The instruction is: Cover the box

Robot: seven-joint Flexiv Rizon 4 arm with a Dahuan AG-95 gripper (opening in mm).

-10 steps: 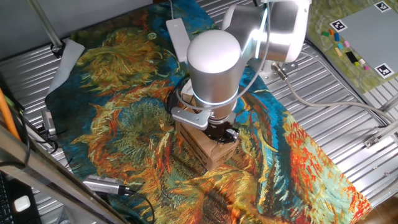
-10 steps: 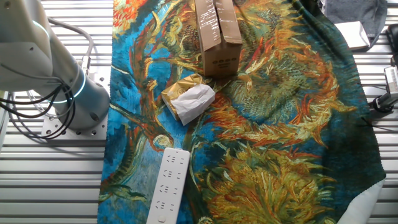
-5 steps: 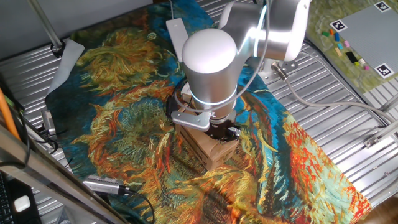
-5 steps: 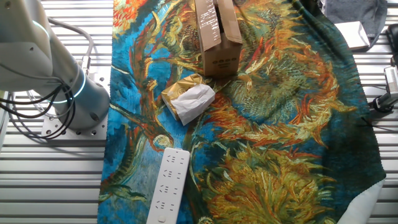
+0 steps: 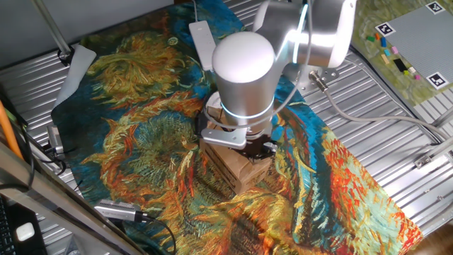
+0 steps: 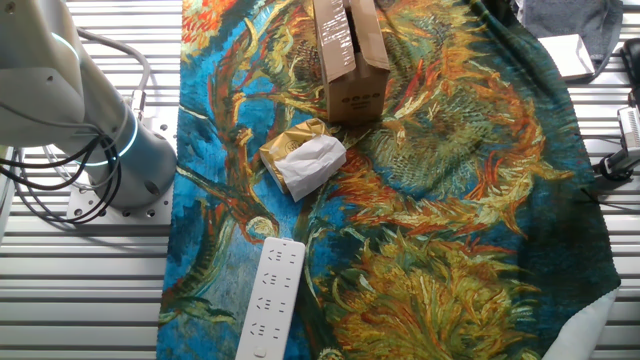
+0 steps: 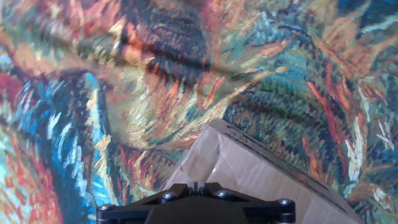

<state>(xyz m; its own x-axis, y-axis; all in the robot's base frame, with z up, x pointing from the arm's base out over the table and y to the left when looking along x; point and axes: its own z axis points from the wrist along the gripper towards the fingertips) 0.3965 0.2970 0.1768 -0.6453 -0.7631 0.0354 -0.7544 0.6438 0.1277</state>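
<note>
The box point(image 5: 237, 172) is a small brown cardboard carton standing on the painted cloth, with its top flaps folded inward. My gripper point(image 5: 255, 150) hangs under the big white wrist and rests right on the box's top. In the other fixed view only the box point(image 6: 352, 62) shows, its top running off the upper edge, and the gripper is out of frame. In the hand view a flap of the box point(image 7: 261, 171) lies just beyond my gripper point(image 7: 196, 185), whose black fingers stand together with nothing between them.
A crumpled white paper on a small golden packet point(image 6: 304, 160) lies beside the box. A white power strip point(image 6: 268, 298) lies on the cloth near the arm's base point(image 6: 110, 150). A camera with cables point(image 5: 117, 210) sits at the cloth's edge.
The wrist has shifted slightly to the right over the box. The right top flap has changed its tilt a little. The box itself has stayed in place.
</note>
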